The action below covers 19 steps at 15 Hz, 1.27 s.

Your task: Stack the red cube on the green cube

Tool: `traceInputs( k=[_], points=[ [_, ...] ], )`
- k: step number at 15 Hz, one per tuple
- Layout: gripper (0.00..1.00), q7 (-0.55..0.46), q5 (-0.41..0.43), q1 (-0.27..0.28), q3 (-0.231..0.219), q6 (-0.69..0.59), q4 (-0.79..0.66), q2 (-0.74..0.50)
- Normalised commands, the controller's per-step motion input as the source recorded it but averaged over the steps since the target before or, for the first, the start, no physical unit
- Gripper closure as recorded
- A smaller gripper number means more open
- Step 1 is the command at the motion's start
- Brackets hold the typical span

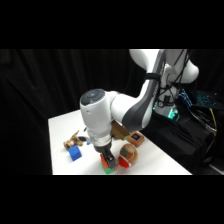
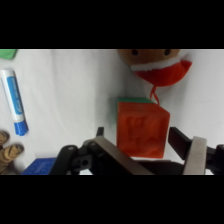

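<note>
The gripper (image 2: 145, 142) stood with its two dark fingers on either side of the red cube (image 2: 142, 131), a small orange-red block whose near face looked faintly embossed rather than smooth; whether the pads pressed its sides or stood just clear could not be told. The red cube sat on top of the green cube (image 2: 131, 100), of which only a thin bright edge showed behind the upper rim in the wrist view — in the side view a sliver of green (image 1: 108, 170) lay under the red near the table's front edge. Just beyond the pair rested a round red-and-tan plush toy (image 2: 160, 65), soft and fuzzy. Off to one side lay a white marker with a blue cap (image 2: 13, 101), a glossy blue cube (image 1: 75, 153), and the white table (image 1: 62, 125) beneath it all.
</note>
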Motion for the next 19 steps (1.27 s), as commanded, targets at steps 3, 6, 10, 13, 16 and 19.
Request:
traceInputs(
  k=[3,6,10,13,16,19],
  points=[
    [0.00,0.13,-0.123,0.085,-0.073,-0.18,0.03,-0.17],
    [0.00,0.17,-0.152,0.106,-0.079,-0.34,-0.01,-0.29],
    [0.00,0.12,-0.125,0.066,-0.032,-0.41,0.00,-0.32],
    [0.00,0.06,-0.088,0.001,0.015,-0.39,-0.01,-0.32],
    [0.00,0.05,-0.066,-0.045,0.038,-0.34,-0.05,-0.32],
    [0.00,0.01,-0.013,-0.080,0.068,-0.26,-0.09,-0.29]
  ],
)
